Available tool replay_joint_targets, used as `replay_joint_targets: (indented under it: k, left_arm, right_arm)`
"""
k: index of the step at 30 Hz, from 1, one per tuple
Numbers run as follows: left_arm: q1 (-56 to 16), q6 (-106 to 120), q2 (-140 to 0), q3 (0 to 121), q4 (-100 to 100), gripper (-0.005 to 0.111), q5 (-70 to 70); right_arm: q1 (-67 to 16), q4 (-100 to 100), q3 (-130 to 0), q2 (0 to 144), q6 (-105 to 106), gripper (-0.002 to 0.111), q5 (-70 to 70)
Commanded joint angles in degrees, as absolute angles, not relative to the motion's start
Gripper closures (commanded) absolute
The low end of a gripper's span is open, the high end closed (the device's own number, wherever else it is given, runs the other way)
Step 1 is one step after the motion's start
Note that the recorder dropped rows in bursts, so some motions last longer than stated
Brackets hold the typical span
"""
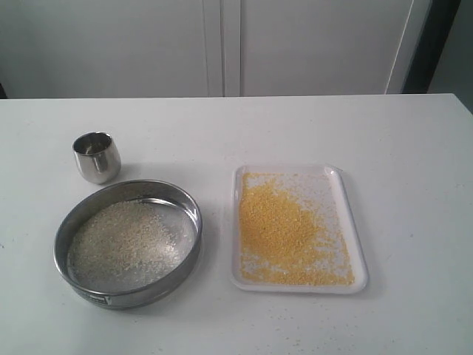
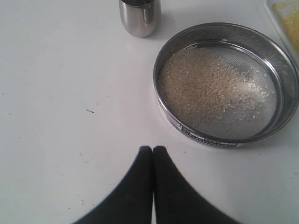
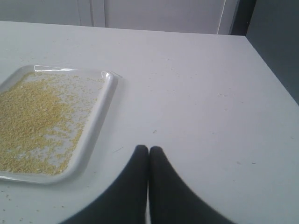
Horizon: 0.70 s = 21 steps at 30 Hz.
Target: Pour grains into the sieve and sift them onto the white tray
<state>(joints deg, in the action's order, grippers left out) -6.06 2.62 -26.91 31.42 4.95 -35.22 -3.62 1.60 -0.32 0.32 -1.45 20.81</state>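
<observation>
The sieve [image 1: 128, 242] rests on the table at the front left, with pale whitish grains [image 1: 122, 244] lying on its mesh. To its right is the white tray [image 1: 298, 288], spread with tiny yellow grains [image 1: 277, 225]. Neither arm shows in the exterior view. In the left wrist view my left gripper [image 2: 153, 148] is nearly shut over bare table, short of the sieve [image 2: 215, 139] and its pale grains [image 2: 205, 88]. In the right wrist view my right gripper [image 3: 148, 148] is shut and empty beside the white tray [image 3: 96, 135] with its yellow grains [image 3: 32, 123].
A small steel cup [image 1: 97, 157] stands upright behind the sieve, also seen as the cup [image 2: 139, 16] in the left wrist view. A few stray grains dot the white table [image 1: 414, 185]. Pale cabinet doors [image 1: 222, 44] stand behind the table's far edge.
</observation>
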Motion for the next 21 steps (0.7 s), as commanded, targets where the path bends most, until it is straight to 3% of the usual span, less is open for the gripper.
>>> replay_joint_targets:
  k: [1, 10, 21]
  left_arm:
    - [-5.9, 3.1, -24.3, 29.5, 5.3, 0.107, -33.8]
    - [3.1, 2.4, -15.6, 18.1, 5.7, 0.107, -26.5]
    - [3.9, 1.5, -6.6, 5.6, 6.8, 0.107, -17.8]
  right_arm:
    - [-3.3, 1.7, 0.0, 0.0, -1.6, 0.108, 19.8]
    - [-3.3, 1.7, 0.0, 0.0, -1.6, 0.108, 19.8]
    - [-3.3, 1.7, 0.0, 0.0, -1.3, 0.108, 19.8]
